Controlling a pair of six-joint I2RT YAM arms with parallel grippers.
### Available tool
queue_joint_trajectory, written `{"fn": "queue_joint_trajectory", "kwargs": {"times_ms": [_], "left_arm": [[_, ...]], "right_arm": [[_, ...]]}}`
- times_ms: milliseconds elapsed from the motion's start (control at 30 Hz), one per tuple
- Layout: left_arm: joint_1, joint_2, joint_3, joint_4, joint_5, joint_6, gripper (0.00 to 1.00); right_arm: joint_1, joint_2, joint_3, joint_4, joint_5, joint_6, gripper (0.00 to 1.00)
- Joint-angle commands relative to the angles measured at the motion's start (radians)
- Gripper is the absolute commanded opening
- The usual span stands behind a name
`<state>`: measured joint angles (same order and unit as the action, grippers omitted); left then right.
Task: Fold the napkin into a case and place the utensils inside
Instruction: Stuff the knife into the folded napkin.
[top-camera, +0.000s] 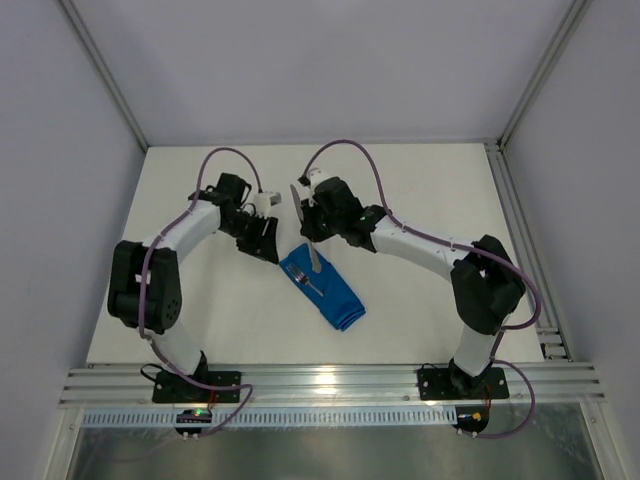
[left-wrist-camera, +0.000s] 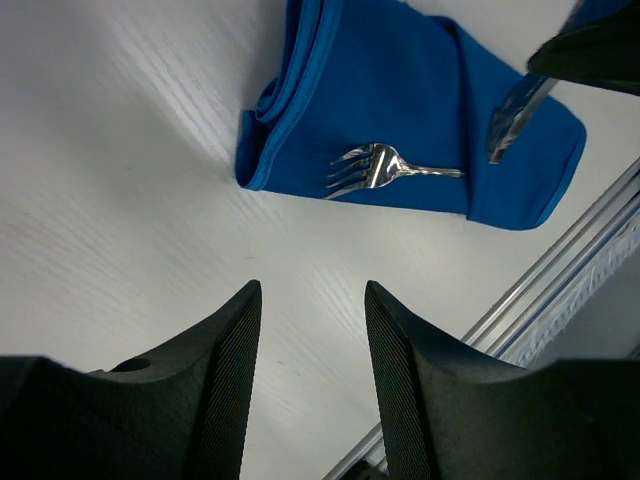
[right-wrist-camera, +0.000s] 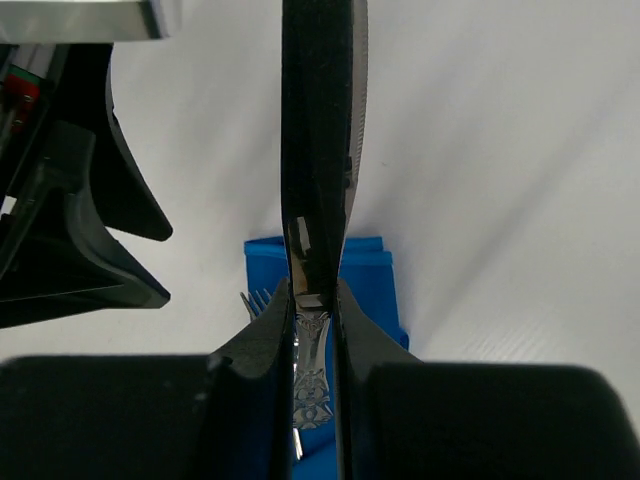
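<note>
The napkin, folded into a narrow blue case (top-camera: 330, 295), lies slantwise on the white table between the arms. The silver fork (top-camera: 311, 284) lies on its far end. In the left wrist view the fork's (left-wrist-camera: 385, 170) handle reaches a fold edge of the case (left-wrist-camera: 380, 80); I cannot tell if it is tucked in. My right gripper (top-camera: 312, 228) is shut on the silver knife (right-wrist-camera: 320, 150), held steeply above the case (right-wrist-camera: 370, 265), handle end (left-wrist-camera: 512, 118) pointing down. My left gripper (top-camera: 264, 238) is open and empty, just left of the case's far end.
Aluminium rails (top-camera: 330, 385) run along the near table edge, and a rail (top-camera: 520, 240) runs down the right side. Grey walls enclose the table. My left gripper's fingers (right-wrist-camera: 90, 240) stand close to the right gripper's left side.
</note>
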<state>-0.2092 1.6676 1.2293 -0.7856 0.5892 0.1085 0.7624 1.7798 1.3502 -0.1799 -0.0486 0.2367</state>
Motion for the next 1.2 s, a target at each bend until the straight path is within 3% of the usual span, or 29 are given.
{"fn": "queue_joint_trajectory", "kwargs": {"times_ms": [0, 500, 900, 1033, 1167], "left_arm": [[-0.019, 0.055, 0.002, 0.028, -0.038, -0.024, 0.48], [-0.058, 0.283, 0.078, 0.134, -0.104, -0.064, 0.47], [-0.068, 0.359, 0.107, 0.111, -0.02, -0.073, 0.43], [-0.07, 0.376, 0.11, 0.105, -0.008, -0.072, 0.27], [-0.07, 0.394, 0.119, 0.1, 0.009, -0.079, 0.21]], "right_arm": [[0.028, -0.028, -0.02, -0.01, 0.113, -0.019, 0.04], [0.052, -0.013, -0.098, 0.134, 0.121, -0.065, 0.04], [0.052, 0.041, -0.083, 0.131, 0.139, -0.115, 0.04], [0.052, 0.056, -0.086, 0.123, 0.142, -0.117, 0.04], [0.055, 0.069, -0.085, 0.119, 0.141, -0.123, 0.04]]}}
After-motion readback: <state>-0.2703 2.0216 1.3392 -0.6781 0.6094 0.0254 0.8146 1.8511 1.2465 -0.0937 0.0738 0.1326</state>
